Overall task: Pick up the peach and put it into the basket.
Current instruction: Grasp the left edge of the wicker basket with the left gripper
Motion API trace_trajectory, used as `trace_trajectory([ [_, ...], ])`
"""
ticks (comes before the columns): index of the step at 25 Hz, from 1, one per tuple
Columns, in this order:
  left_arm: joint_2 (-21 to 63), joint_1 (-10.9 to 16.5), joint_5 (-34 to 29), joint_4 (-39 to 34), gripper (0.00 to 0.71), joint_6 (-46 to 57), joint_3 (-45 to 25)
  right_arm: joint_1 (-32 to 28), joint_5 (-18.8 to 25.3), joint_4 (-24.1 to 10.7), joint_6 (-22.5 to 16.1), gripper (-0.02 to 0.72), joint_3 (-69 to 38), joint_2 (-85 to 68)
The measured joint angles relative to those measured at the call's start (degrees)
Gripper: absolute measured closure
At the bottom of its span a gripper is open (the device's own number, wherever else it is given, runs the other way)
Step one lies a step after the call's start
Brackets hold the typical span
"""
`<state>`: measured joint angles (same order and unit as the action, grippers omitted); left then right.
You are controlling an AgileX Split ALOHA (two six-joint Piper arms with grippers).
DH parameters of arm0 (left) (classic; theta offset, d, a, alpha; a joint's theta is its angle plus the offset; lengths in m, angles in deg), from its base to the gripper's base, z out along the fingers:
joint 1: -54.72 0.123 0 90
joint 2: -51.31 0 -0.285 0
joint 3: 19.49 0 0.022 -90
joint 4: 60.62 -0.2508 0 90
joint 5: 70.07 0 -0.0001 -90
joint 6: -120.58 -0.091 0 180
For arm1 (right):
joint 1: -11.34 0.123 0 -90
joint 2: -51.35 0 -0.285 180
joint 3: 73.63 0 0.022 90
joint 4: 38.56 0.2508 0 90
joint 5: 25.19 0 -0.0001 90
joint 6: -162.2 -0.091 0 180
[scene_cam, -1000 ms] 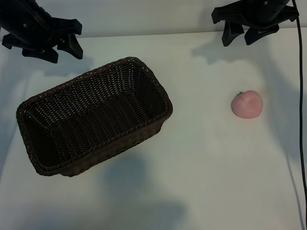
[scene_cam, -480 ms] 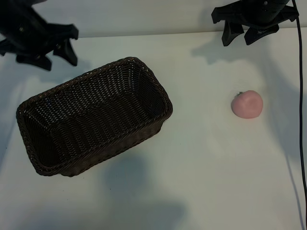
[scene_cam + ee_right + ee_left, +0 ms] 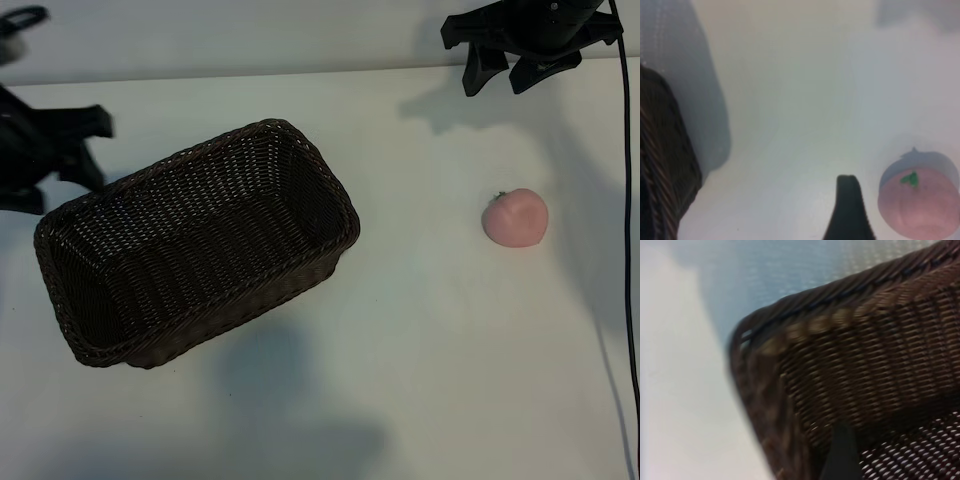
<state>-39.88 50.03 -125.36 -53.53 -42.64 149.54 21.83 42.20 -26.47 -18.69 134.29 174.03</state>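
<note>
Below the right pincer (image 3: 503,78), which hangs partly open and empty at the desk's (image 3: 420,330) far edge, the peach (image 3: 515,217) lies alone, pale pink and matte; only the right wrist view shows its green stem. Well apart, the left pincer (image 3: 60,160), partly cut off at the picture's edge, stands open and empty beside the dark woven basket (image 3: 195,240), whose braided corner fills the left wrist view.

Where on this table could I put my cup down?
Bare table lies between the basket and the peach, and along the whole near edge. It is tighter by the left end effector, beside the basket's corner.
</note>
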Motion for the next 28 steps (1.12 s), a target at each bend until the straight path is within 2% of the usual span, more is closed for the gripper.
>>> trace_trajectory([
  [4, 5.22, 0.00, -3.92, -7.49, 0.142, 6.58, -0.62, 0.00, 0.00, 0.00, 0.00, 0.189, 0.00, 0.00],
  [8, 6.02, 0.00, -4.10, -8.38, 0.144, 8.59, -5.38, 0.00, 0.00, 0.00, 0.00, 0.189, 0.00, 0.00],
  [18, 5.66, 0.00, 6.44, -7.91, 0.144, 13.40, -18.25, 0.00, 0.00, 0.00, 0.21, 0.189, 0.00, 0.00],
  [28, -0.33, 0.00, 12.55, -7.09, 0.144, 14.86, -20.61, 0.00, 0.17, 0.00, 0.21, 0.189, 0.00, 0.00],
])
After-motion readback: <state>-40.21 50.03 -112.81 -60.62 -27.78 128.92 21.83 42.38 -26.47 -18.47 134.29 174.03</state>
